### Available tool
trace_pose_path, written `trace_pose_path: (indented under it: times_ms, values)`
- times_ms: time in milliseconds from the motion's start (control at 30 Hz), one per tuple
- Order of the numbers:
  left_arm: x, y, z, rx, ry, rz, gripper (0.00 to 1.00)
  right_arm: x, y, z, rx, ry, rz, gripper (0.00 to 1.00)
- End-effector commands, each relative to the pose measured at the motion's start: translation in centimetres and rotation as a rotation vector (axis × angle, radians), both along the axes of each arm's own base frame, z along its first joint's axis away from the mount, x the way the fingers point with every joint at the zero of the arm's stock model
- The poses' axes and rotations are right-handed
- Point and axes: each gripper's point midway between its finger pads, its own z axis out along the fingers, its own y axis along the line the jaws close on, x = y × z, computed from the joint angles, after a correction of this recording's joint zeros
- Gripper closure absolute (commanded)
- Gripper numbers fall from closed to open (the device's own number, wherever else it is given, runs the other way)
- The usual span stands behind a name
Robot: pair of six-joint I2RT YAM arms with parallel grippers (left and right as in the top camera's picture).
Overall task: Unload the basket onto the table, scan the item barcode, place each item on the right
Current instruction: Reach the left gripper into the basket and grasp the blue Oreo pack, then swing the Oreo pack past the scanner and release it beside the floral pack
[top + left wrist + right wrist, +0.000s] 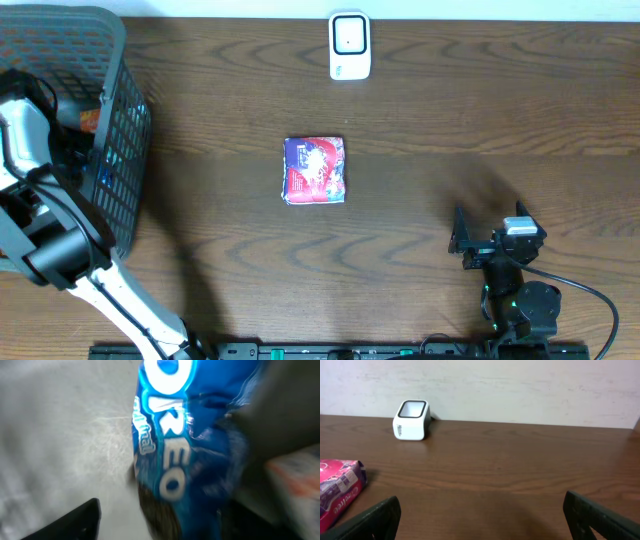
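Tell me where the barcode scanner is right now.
The white scanner stands at the far edge of the table, near the middle in the overhead view, beyond the red and purple packet.

Shop checkout mock-up, barcode scanner point(349, 45), basket point(126, 150)

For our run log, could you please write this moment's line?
left arm: at Oreo pack, in basket | right gripper: jaws open

Table point(430, 120) lies open between packet point(315, 170) and scanner point(350, 45); right end effector point(485, 520) has clear passage forward. Basket point(125, 170) walls enclose the left corner; inside, Oreo pack point(175, 435) blocks close quarters.
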Motion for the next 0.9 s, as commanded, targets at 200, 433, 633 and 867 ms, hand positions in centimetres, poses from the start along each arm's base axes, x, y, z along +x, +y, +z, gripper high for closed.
trace_pose_path:
  times_ms: [200, 433, 633, 867]
  values:
    - [-1.6, -0.3, -2.1, -0.028, 0.099, -0.021, 0.92, 0.0, -0.3, -0.1, 0.005, 0.001, -0.015, 0.01]
    - [-1.8, 0.1, 3.0, 0.019, 0.016, -0.006, 0.93, 0.0, -0.3, -0.1, 0.005, 0.001, -0.015, 0.01]
    - [-1.3, -0.6, 13.4, 0.125, -0.241, -0.008, 0.93, 0.0, -0.3, -0.1, 0.005, 0.001, -0.015, 0.01]
    - [-2.4, -6.0, 28.1, 0.202, -0.685, -0.111, 0.93, 0.0, -0.3, -0.1, 0.005, 0.001, -0.015, 0.01]
